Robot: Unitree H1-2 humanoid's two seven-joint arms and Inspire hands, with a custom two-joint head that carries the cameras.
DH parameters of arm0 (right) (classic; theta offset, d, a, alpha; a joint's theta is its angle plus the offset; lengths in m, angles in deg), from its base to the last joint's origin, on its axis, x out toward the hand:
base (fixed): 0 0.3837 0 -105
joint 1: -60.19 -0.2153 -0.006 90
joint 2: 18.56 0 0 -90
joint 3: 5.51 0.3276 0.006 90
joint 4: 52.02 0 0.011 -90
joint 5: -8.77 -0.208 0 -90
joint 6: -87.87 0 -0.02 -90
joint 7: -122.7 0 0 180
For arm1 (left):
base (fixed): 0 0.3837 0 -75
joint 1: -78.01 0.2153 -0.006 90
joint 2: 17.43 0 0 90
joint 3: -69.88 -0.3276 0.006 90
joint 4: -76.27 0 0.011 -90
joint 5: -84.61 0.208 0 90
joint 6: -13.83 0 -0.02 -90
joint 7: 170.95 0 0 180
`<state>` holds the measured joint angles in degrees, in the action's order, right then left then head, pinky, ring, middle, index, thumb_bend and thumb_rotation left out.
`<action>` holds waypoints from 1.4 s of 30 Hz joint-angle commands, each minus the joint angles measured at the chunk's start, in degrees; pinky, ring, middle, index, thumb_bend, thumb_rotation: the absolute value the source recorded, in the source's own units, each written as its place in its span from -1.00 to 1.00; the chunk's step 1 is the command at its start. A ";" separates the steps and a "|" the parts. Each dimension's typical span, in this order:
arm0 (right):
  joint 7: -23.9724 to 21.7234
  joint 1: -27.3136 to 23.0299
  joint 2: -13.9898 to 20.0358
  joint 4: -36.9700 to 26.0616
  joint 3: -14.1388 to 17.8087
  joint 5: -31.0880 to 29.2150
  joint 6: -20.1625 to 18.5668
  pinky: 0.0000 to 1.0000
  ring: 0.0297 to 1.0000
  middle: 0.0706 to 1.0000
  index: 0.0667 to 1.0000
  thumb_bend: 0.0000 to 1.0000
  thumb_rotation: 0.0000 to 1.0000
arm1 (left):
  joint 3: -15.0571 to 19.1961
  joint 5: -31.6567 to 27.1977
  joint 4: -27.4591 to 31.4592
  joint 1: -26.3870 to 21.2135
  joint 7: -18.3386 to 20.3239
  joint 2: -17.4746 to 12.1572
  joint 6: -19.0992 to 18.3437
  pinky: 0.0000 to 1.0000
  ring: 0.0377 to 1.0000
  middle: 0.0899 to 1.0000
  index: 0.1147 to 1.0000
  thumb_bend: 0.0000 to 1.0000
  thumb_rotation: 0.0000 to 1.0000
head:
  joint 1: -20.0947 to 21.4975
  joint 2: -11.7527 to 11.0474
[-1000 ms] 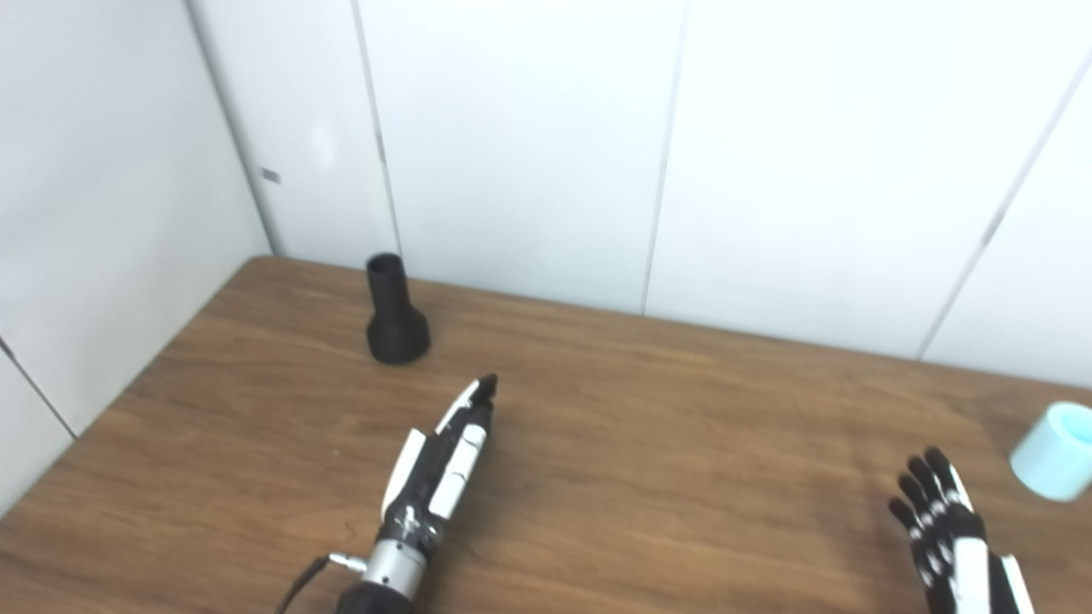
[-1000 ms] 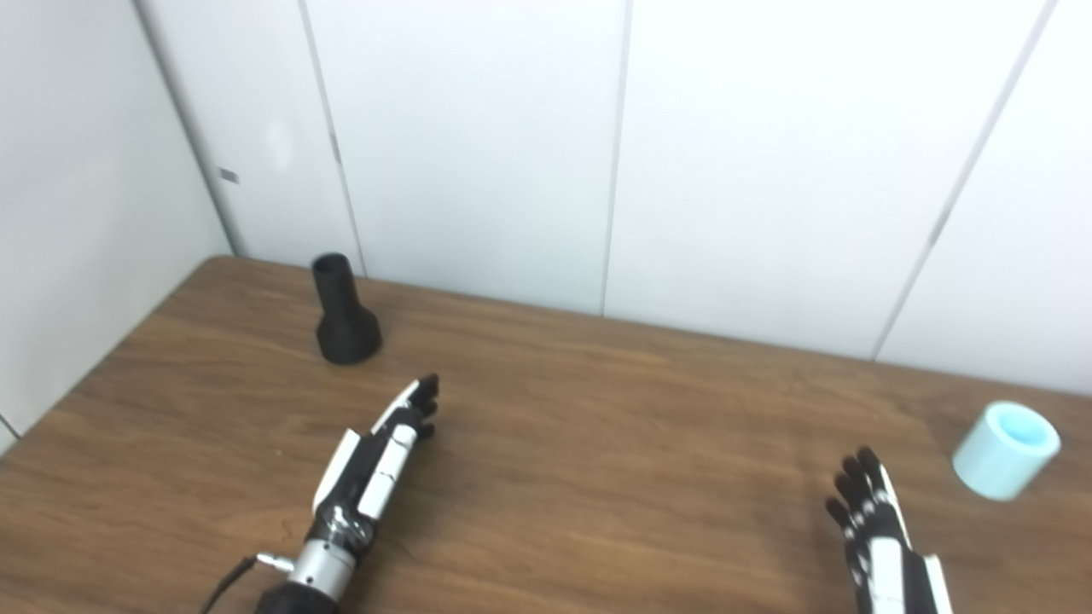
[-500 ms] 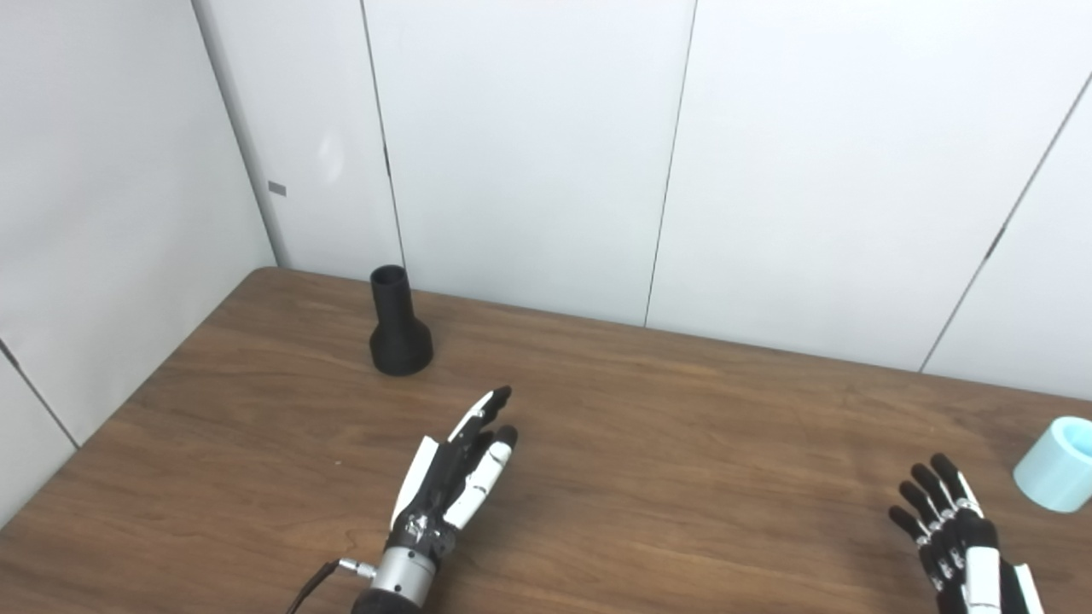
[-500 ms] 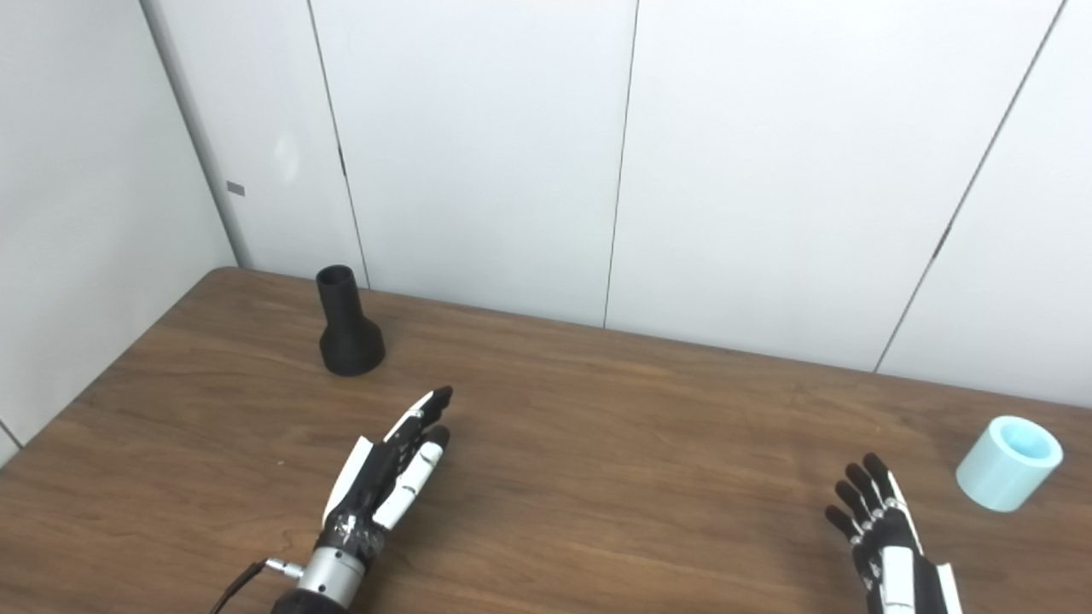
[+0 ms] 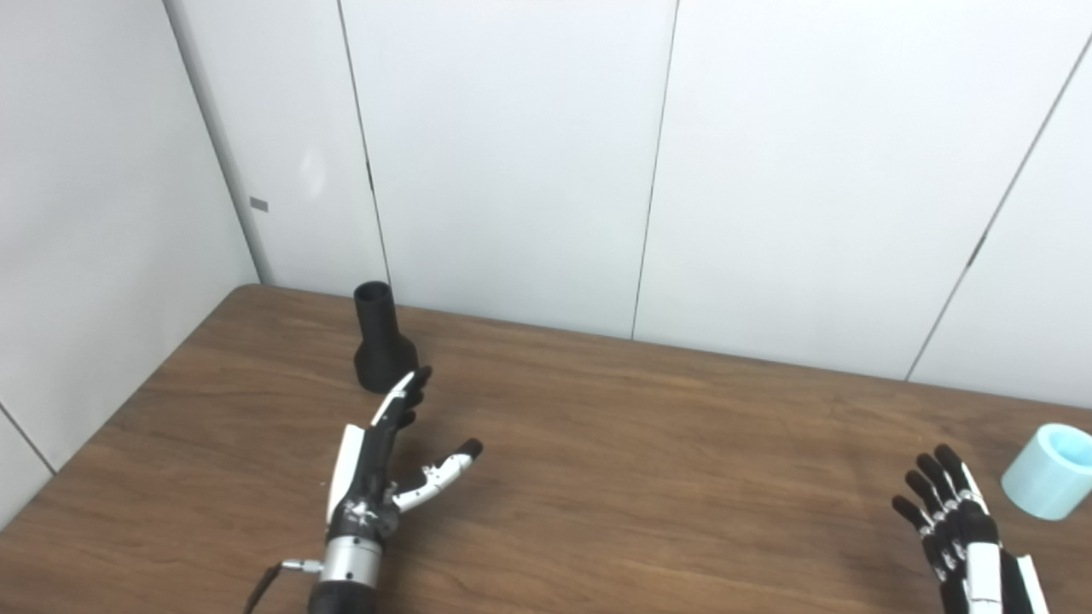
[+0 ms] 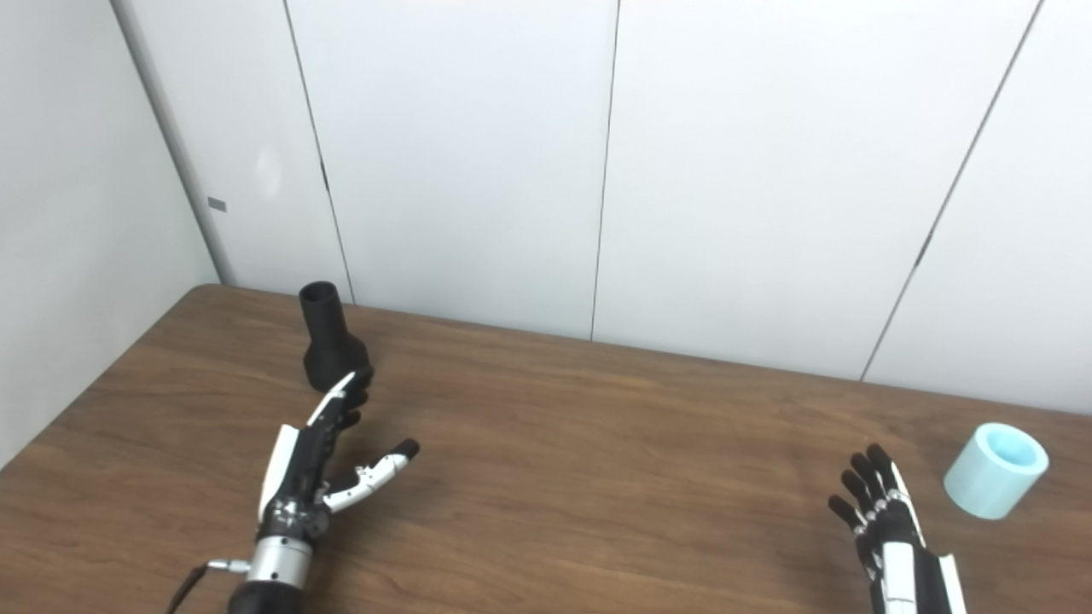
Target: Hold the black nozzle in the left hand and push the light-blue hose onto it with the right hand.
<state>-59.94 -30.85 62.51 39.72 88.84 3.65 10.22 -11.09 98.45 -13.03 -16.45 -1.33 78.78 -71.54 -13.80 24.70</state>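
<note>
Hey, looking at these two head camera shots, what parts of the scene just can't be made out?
- Black nozzle: in both eye views the left hand's fingertips cover its lower front, so contact cannot be judged.
- Light-blue hose: its right side is cut off by the left eye view's edge.
- Right hand: wrist and palm run off the bottom edge in both views.
- Table: near edge is out of frame.

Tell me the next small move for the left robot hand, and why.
Probably ease the left robot hand a little farther forward, so its spread fingers and thumb bracket the black nozzle before closing. The nozzle stands upright and unheld just beyond the fingertips. The right robot hand is open, short of the light-blue hose.
</note>
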 commanded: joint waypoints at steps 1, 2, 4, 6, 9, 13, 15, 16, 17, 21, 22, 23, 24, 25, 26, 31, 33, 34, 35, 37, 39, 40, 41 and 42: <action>-0.79 4.14 -0.25 7.65 -0.36 0.15 2.35 0.72 0.85 0.87 0.90 0.24 1.00 | 1.52 0.28 4.24 -3.80 -1.64 -0.88 0.02 0.74 0.79 0.76 0.75 0.43 -0.87 | -0.05 0.03; -0.84 4.15 -0.21 7.64 -0.40 0.10 2.44 0.72 0.85 0.87 0.90 0.24 1.00 | 1.93 0.01 4.53 -4.04 -1.75 -0.96 -0.29 0.78 0.80 0.77 0.76 0.44 -0.95 | -0.05 0.03; -0.74 4.22 -0.23 7.62 -0.38 0.13 2.48 0.74 0.86 0.88 0.90 0.23 1.00 | 2.74 3.49 4.01 -5.07 -3.52 -2.18 -2.11 0.77 0.79 0.76 0.75 0.49 -0.98 | -0.15 0.21; -0.43 4.25 -0.33 7.50 -0.30 0.35 2.26 0.74 0.85 0.87 0.90 0.25 1.00 | 3.31 6.40 3.14 -5.91 -5.05 -3.31 -3.67 0.75 0.78 0.75 0.75 0.52 -0.92 | -0.09 0.37; -0.19 4.24 -0.39 7.24 -0.30 0.48 1.81 0.73 0.86 0.87 0.90 0.21 1.00 | 4.28 8.33 1.39 -6.98 -6.74 -4.81 -4.74 0.82 0.83 0.76 0.72 0.61 -0.84 | 0.03 0.55; -0.14 4.22 -0.32 7.06 -0.50 0.86 1.83 0.76 0.88 0.89 0.91 0.20 1.00 | 5.92 9.80 -2.82 -9.07 -9.47 -7.47 -4.64 0.87 0.84 0.76 0.68 0.64 -0.78 | 0.15 0.68; -0.21 4.13 -0.28 7.14 -0.60 1.09 2.34 0.76 0.89 0.90 0.91 0.17 1.00 | 6.30 9.54 -4.68 -9.90 -10.39 -8.40 -3.63 0.83 0.84 0.77 0.68 0.64 -0.79 | 0.28 0.78; -0.19 4.07 -0.28 7.19 -0.60 1.19 2.47 0.76 0.90 0.90 0.91 0.15 1.00 | 6.35 9.22 -5.25 -10.19 -10.66 -8.66 -3.15 0.82 0.83 0.77 0.68 0.64 -0.78 | 0.29 0.83; -0.19 4.07 -0.20 7.28 -0.67 1.51 2.75 0.76 0.90 0.90 0.90 0.14 1.00 | 6.39 9.14 -5.96 -10.64 -11.28 -8.91 -2.70 0.81 0.83 0.77 0.68 0.64 -0.77 | 0.29 0.86; 0.09 4.18 -0.27 6.94 -0.70 2.49 2.59 0.72 0.89 0.89 0.90 0.16 1.00 | 5.81 10.44 -11.29 -13.40 -15.06 -10.53 0.46 0.67 0.73 0.70 0.64 0.68 -0.76 | 0.32 1.29; 0.14 4.27 -0.37 6.73 -0.66 2.57 2.37 0.71 0.88 0.88 0.89 0.17 1.00 | 5.51 11.15 -12.03 -14.13 -15.64 -10.83 -0.02 0.70 0.76 0.74 0.63 0.70 -0.74 | 0.37 1.44; 0.20 4.37 -0.50 6.51 -0.60 2.55 2.20 0.70 0.88 0.88 0.90 0.19 1.00 | 5.10 11.46 -13.07 -14.98 -15.64 -11.35 -0.38 0.73 0.81 0.77 0.63 0.71 -0.69 | 0.47 1.47; 0.27 4.48 -0.63 6.30 -0.57 2.54 2.15 0.71 0.88 0.88 0.90 0.20 1.00 | 4.40 11.97 -14.25 -15.79 -14.99 -12.28 -0.84 0.79 0.87 0.82 0.65 0.71 -0.64 | 0.66 1.62; 0.29 4.57 -0.72 6.11 -0.57 2.48 2.07 0.71 0.88 0.88 0.90 0.20 1.00 | 3.53 12.86 -14.89 -16.44 -14.29 -13.20 -1.72 0.84 0.93 0.88 0.71 0.69 -0.55 | 0.71 1.65; 0.36 4.63 -0.75 5.99 -0.59 2.58 2.07 0.71 0.88 0.89 0.90 0.20 1.00 | 2.46 13.66 -15.59 -17.03 -13.09 -14.36 -2.72 0.82 0.93 0.90 0.73 0.71 -0.48 | 0.72 1.70; 0.62 4.66 -1.04 5.84 -0.57 2.51 2.20 0.71 0.85 0.87 0.89 0.15 1.00 | -3.12 18.24 -14.53 -18.58 -6.67 -18.25 -10.60 0.76 0.84 0.81 0.85 0.91 -0.10 | 0.91 1.91; 0.51 4.64 -1.07 5.93 -0.56 2.35 2.59 0.73 0.86 0.87 0.90 0.16 1.00 | -4.94 19.87 -14.66 -19.25 -5.27 -19.20 -12.74 0.80 0.84 0.82 0.84 0.96 -0.02 | 0.97 2.02; 0.52 4.65 -1.08 5.94 -0.56 2.39 2.71 0.73 0.86 0.87 0.91 0.13 1.00 | -5.86 20.68 -14.93 -19.71 -4.43 -19.67 -13.79 0.81 0.84 0.81 0.82 0.98 -0.02 | 0.93 2.12; 0.55 4.65 -1.08 5.94 -0.56 2.45 2.78 0.73 0.87 0.88 0.91 0.11 1.00 | -6.54 21.19 -15.12 -20.02 -3.88 -20.02 -14.56 0.87 0.87 0.82 0.81 1.00 0.01 | 0.93 2.12; 0.84 4.76 -1.17 5.56 -0.53 2.79 2.27 0.73 0.87 0.87 0.92 0.09 1.00 | -7.93 21.79 -15.71 -20.88 -2.69 -20.59 -15.50 0.94 0.89 0.81 0.79 1.00 0.04 | 0.89 2.34; 0.95 4.86 -1.28 5.26 -0.48 2.82 1.86 0.74 0.86 0.86 0.94 0.06 1.00 | -8.74 21.53 -15.96 -21.40 -1.75 -20.89 -15.98 0.99 0.91 0.79 0.76 1.00 0.05 | 0.89 2.34; 0.93 4.93 -1.34 5.06 -0.42 2.65 1.75 0.75 0.86 0.86 0.96 0.05 1.00 | -9.33 21.69 -16.02 -21.74 -0.86 -21.09 -16.59 0.99 0.92 0.78 0.75 1.00 0.06 | 0.43 2.64; 0.76 4.98 -1.35 4.98 -0.40 2.34 1.78 0.76 0.87 0.86 0.98 0.02 1.00 | -9.95 22.04 -15.85 -22.16 0.51 -21.20 -17.96 1.00 0.91 0.77 0.73 1.00 0.10 | 0.43 2.64; 0.64 5.02 -1.33 4.93 -0.40 2.17 1.84 0.77 0.88 0.86 0.99 0.02 1.00 | -10.45 22.32 -15.71 -22.54 1.71 -21.26 -19.14 1.00 0.93 0.78 0.73 1.00 0.15 | 0.41 2.64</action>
<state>-59.56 -30.82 62.58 39.63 88.78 5.98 11.83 -21.38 119.72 -29.92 -35.41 -0.56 59.69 -89.62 -13.36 27.33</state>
